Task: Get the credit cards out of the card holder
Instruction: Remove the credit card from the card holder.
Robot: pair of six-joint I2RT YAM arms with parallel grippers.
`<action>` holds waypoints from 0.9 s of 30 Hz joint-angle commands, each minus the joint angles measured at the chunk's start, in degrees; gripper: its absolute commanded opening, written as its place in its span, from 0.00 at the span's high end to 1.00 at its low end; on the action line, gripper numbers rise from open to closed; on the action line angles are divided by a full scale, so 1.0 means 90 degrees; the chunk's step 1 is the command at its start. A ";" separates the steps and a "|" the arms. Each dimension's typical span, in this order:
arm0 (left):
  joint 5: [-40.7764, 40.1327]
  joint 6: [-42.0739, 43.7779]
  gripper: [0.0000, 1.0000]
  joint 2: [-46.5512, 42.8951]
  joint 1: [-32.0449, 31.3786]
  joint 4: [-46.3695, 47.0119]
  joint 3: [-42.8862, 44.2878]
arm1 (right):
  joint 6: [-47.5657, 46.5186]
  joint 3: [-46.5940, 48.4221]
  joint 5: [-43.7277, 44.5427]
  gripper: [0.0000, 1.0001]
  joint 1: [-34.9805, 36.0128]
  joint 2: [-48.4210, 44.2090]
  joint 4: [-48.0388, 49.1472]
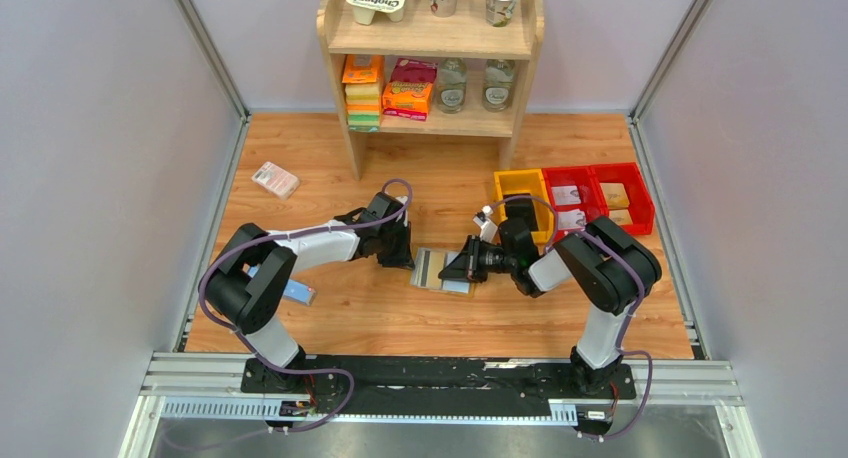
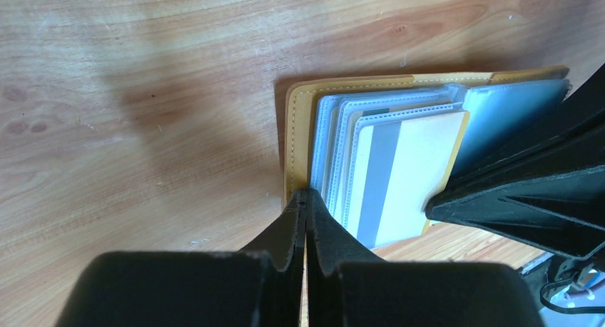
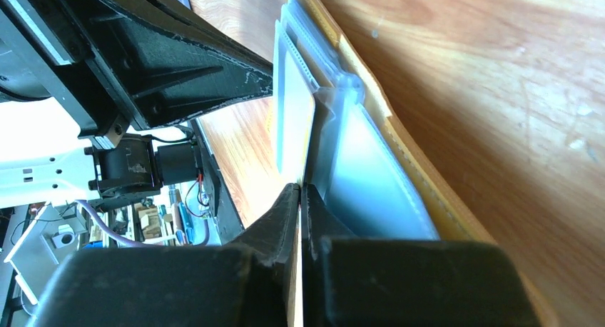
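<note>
Lying: card holder [image 1: 441,270] open on the table [image 1: 400,323], between both arms
Left tool [image 2: 307,198]: closed, apparently pinching the holder's tan edge, though the contact is hard to read
Right tool [image 3: 300,193]: closed on a cream card [image 2: 417,173] partly out of its sleeve [image 2: 335,148]
Handling: holder likely light, floppy; plastic slick; card stiff, thin, so grip its free edge, pull flat

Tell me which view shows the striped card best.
Left wrist: the card lies face-on, grey stripe visible, over the open card holder. Right wrist shows it edge-on at the right gripper; top external shows it small, stripe still visible.
</note>
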 commanded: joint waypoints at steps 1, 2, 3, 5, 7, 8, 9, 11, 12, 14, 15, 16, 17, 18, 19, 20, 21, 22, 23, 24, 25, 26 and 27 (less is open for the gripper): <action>-0.0486 0.0168 1.00 0.0499 -0.0079 -0.0587 -0.0414 | -0.0151 -0.0153 -0.0164 0.96 -0.0086 -0.0126 0.0211; -0.0476 0.0149 1.00 0.0499 -0.0059 -0.0587 -0.0405 | -0.0151 -0.0173 -0.0164 0.96 -0.0086 -0.0116 0.0211; -0.0466 0.0149 1.00 0.0499 -0.0069 -0.0587 -0.0414 | -0.0142 -0.0183 -0.0164 0.95 -0.0086 -0.0135 0.0220; -0.0466 0.0139 1.00 0.0489 -0.0069 -0.0568 -0.0424 | -0.0112 -0.0202 -0.0164 0.95 -0.0086 -0.0145 0.0240; -0.0457 0.0129 1.00 0.0489 -0.0069 -0.0567 -0.0434 | -0.0093 -0.0202 -0.0154 0.96 -0.0076 -0.0174 0.0259; -0.0447 0.0119 1.00 0.0489 -0.0079 -0.0577 -0.0444 | -0.0083 -0.0212 -0.0164 0.95 -0.0086 -0.0184 0.0269; -0.0447 0.0119 1.00 0.0480 -0.0079 -0.0567 -0.0444 | -0.0064 -0.0202 -0.0174 0.93 -0.0086 -0.0194 0.0279; -0.0437 0.0110 1.00 0.0470 -0.0079 -0.0567 -0.0453 | -0.0015 -0.0183 -0.0184 0.90 -0.0086 -0.0184 0.0328; -0.0418 0.0100 1.00 0.0460 -0.0079 -0.0567 -0.0454 | -0.0005 -0.0192 -0.0193 0.90 -0.0086 -0.0184 0.0367; -0.0398 0.0080 1.00 0.0450 -0.0079 -0.0548 -0.0454 | 0.0122 -0.0183 -0.0213 0.89 -0.0086 -0.0145 0.0493; -0.0379 0.0071 1.00 0.0441 -0.0079 -0.0548 -0.0454 | 0.0161 -0.0173 -0.0232 0.87 -0.0086 -0.0106 0.0591; -0.0369 0.0070 1.00 0.0440 -0.0069 -0.0528 -0.0454 | 0.0248 -0.0173 -0.0233 0.85 -0.0086 -0.0058 0.0698; -0.0359 0.0051 1.00 0.0440 -0.0069 -0.0528 -0.0454 | 0.0278 -0.0173 -0.0233 0.83 -0.0086 -0.0028 0.0776; -0.0349 0.0051 1.00 0.0431 -0.0079 -0.0528 -0.0463 | 0.0317 -0.0154 -0.0242 0.83 -0.0086 0.0011 0.0835; -0.0339 0.0032 1.00 0.0431 -0.0069 -0.0519 -0.0473 | 0.0356 -0.0144 -0.0242 0.83 -0.0086 0.0040 0.0884; -0.0330 0.0031 1.00 0.0431 -0.0079 -0.0519 -0.0463 | 0.0376 -0.0144 -0.0242 0.83 -0.0086 0.0070 0.0933; -0.0330 0.0022 1.00 0.0421 -0.0069 -0.0509 -0.0483 | 0.0415 -0.0134 -0.0242 0.84 -0.0086 0.0089 0.0991; -0.0330 0.0022 1.00 0.0411 -0.0079 -0.0509 -0.0483 | 0.0425 -0.0124 -0.0242 0.85 -0.0086 0.0109 0.1011; -0.0330 0.0012 1.00 0.0401 -0.0069 -0.0509 -0.0502 | 0.0444 -0.0114 -0.0233 0.87 -0.0086 0.0119 0.1021; -0.0339 0.0012 1.00 0.0382 -0.0079 -0.0509 -0.0502 | 0.0445 -0.0134 -0.0213 0.89 -0.0086 0.0128 0.1031; -0.0339 0.0012 1.00 0.0382 -0.0079 -0.0509 -0.0522 | 0.0435 -0.0124 -0.0213 0.91 -0.0086 0.0128 0.1031; -0.0339 0.0002 1.00 0.0372 -0.0079 -0.0509 -0.0532 | 0.0435 -0.0153 -0.0213 0.94 -0.0086 0.0138 0.1050; -0.0349 0.0002 1.00 0.0362 -0.0069 -0.0499 -0.0541 | 0.0444 -0.0163 -0.0203 0.95 -0.0086 0.0138 0.1051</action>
